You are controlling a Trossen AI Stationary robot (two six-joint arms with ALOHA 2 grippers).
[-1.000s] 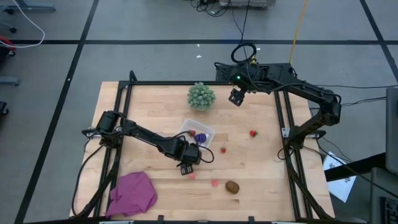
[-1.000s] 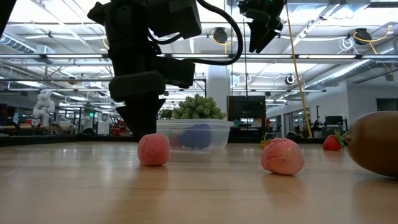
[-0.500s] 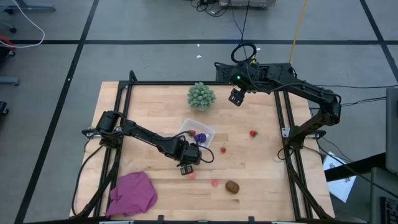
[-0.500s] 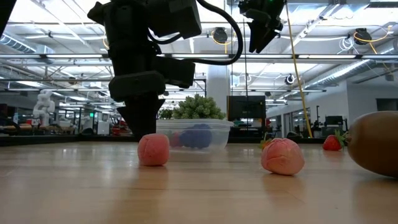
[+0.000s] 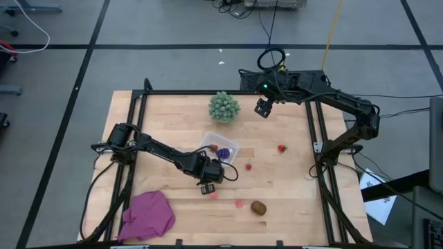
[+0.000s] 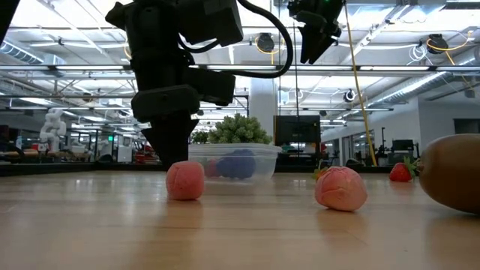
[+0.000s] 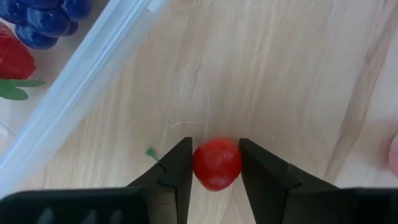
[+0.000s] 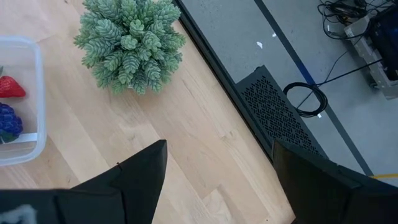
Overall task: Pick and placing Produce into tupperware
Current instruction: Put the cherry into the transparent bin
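My left gripper (image 5: 207,187) stands low over the table just in front of the tupperware (image 5: 220,147), shut on a small round red piece (image 7: 216,163). The clear tupperware holds a strawberry (image 7: 13,61) and a purple grape bunch (image 7: 46,18). Loose on the wood lie two pink pieces (image 5: 214,196) (image 5: 239,203), a brown oval piece (image 5: 258,207), a tiny red piece (image 5: 248,166) and a strawberry (image 5: 282,147). In the low view the left pink piece (image 6: 185,180) hides the held one. My right gripper (image 5: 263,107) hangs open, high above the table's far side. My left gripper pinches the red piece by its two opposite sides (image 7: 198,163) between its two fingers (image 7: 177,171). The fingers come from above, pointing down. The piece sits at the level of the wood; whether it is clear of the table I cannot tell.
A pale-green spiky ball (image 5: 224,107) stands behind the tupperware, close to my right gripper. A magenta cloth (image 5: 147,214) lies at the near left corner. Black frame rails (image 5: 315,138) run along the table's sides.
My left gripper has shut on the red piece while staying where it was. Nothing else has moved.
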